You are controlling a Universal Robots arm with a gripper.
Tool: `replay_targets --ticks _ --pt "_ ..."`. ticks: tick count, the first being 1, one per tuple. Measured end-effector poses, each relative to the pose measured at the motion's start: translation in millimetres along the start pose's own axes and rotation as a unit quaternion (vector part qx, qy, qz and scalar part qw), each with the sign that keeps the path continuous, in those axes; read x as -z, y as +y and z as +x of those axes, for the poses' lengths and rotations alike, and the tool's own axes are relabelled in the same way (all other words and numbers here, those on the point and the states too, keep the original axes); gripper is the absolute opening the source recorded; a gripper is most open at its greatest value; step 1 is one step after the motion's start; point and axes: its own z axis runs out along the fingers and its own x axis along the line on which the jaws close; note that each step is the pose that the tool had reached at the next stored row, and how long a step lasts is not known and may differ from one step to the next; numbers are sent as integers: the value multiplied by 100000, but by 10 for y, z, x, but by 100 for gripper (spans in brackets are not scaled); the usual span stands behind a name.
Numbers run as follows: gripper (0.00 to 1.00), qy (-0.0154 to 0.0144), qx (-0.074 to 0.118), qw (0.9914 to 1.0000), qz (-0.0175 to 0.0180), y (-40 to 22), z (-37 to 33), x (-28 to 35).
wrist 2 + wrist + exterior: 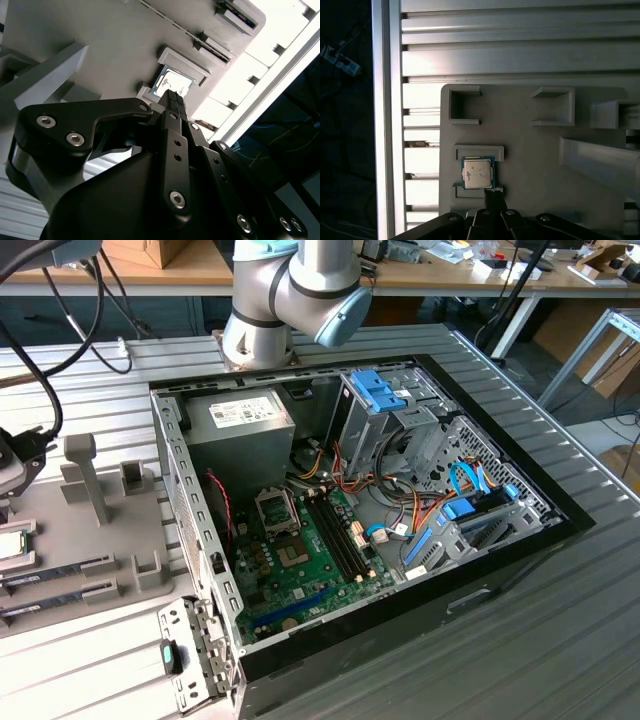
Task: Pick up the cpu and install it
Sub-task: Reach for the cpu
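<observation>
The cpu (478, 173) is a small square chip with a silvery top and a thin green rim. It lies flat in a shallow pocket of the grey fixture plate (535, 160). In both wrist views my gripper (493, 194) hangs just above it, black fingers pressed together and holding nothing. The second wrist view has the fingertips (173, 96) right in front of the cpu (176, 83). In the exterior view the cpu (10, 543) sits at the far left edge, below the dark end of the arm (14, 462). The motherboard's socket (277, 510) is inside the open case.
An open computer case (175, 455) lies on the slatted metal table, holding a grey power-supply box (240, 425), blue drive cages (385, 390) and loose cables. Long memory sticks (55, 570) lie on the fixture plate near grey upright posts (88, 475). The arm's base (255, 330) stands behind the case.
</observation>
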Motion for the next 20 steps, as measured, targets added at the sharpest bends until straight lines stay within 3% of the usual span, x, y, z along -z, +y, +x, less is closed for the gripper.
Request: replay_targets --ticks 20 --pt "11 -1 -1 100000 0 3 -1 -83"
